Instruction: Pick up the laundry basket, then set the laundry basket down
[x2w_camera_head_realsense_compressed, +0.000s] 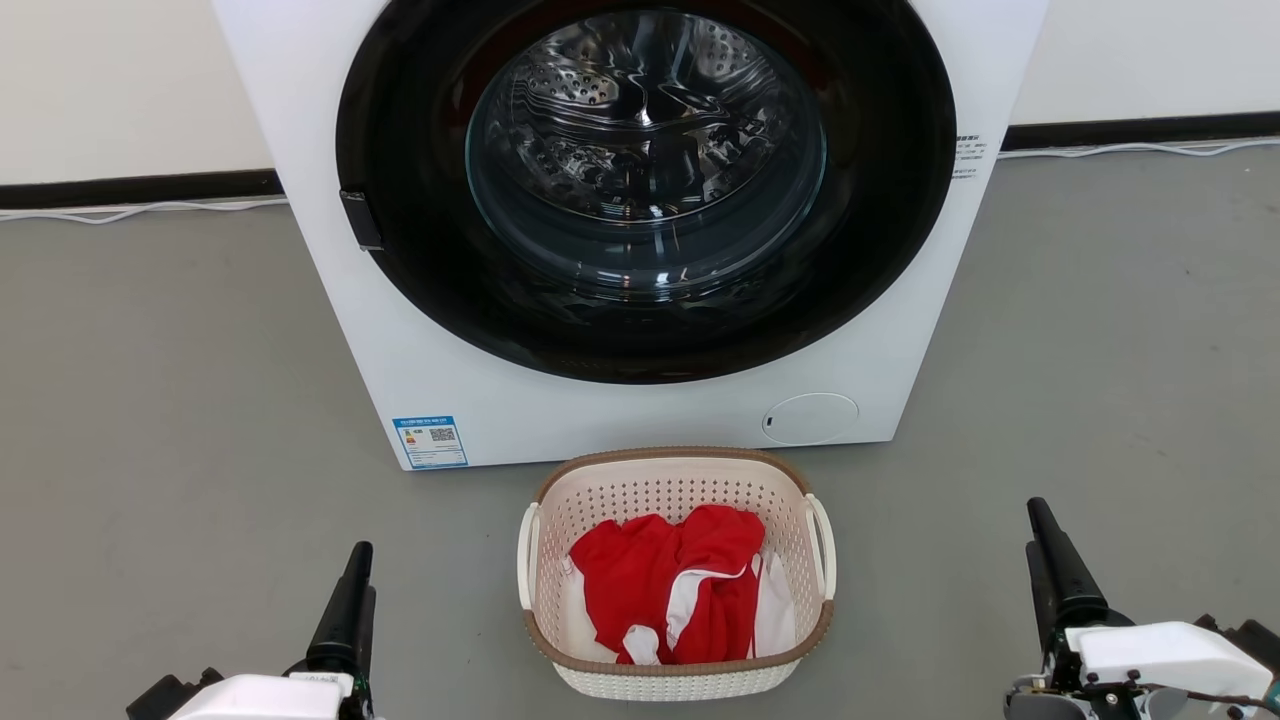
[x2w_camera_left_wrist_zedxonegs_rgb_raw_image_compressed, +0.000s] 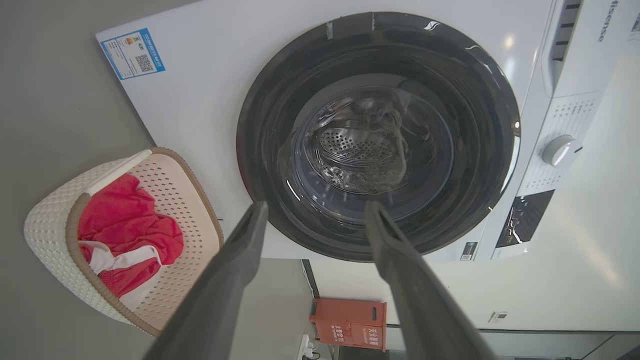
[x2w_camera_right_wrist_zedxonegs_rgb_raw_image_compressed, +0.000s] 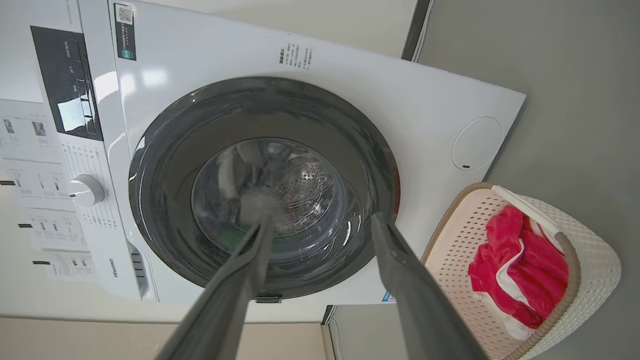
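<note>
Basket: the laundry basket (x2w_camera_head_realsense_compressed: 665, 684) stood on the grey floor (x2w_camera_head_realsense_compressed: 150, 400), centred below the round door (x2w_camera_head_realsense_compressed: 645, 190) of the washer (x2w_camera_head_realsense_compressed: 560, 410).
Contents: red and white clothes (x2w_camera_head_realsense_compressed: 665, 580) lay low inside, under the brown rim.
Handles: the left handle (x2w_camera_head_realsense_compressed: 525, 555) and right handle (x2w_camera_head_realsense_compressed: 822, 545) were both free, with nothing touching them.
Back edge: the rim sat close to the washer's lower front. I could not tell whether they touched.
Side room: bare floor lay open on both sides of the basket and in front of each claw.
Left claw: the left claw (x2w_camera_head_realsense_compressed: 358, 560) hung low to the basket's left, well apart from the handle. Its fingers (x2w_camera_left_wrist_zedxonegs_rgb_raw_image_compressed: 235, 270) were spread and held nothing.
Right claw: the right claw (x2w_camera_head_realsense_compressed: 1040, 515) hung to the basket's right, farther out than the left one. Its fingers (x2w_camera_right_wrist_zedxonegs_rgb_raw_image_compressed: 405, 280) were spread and empty.
Far edge: a white cable (x2w_camera_head_realsense_compressed: 130, 210) ran along the dark baseboard (x2w_camera_head_realsense_compressed: 130, 188) beside the washer.
</note>
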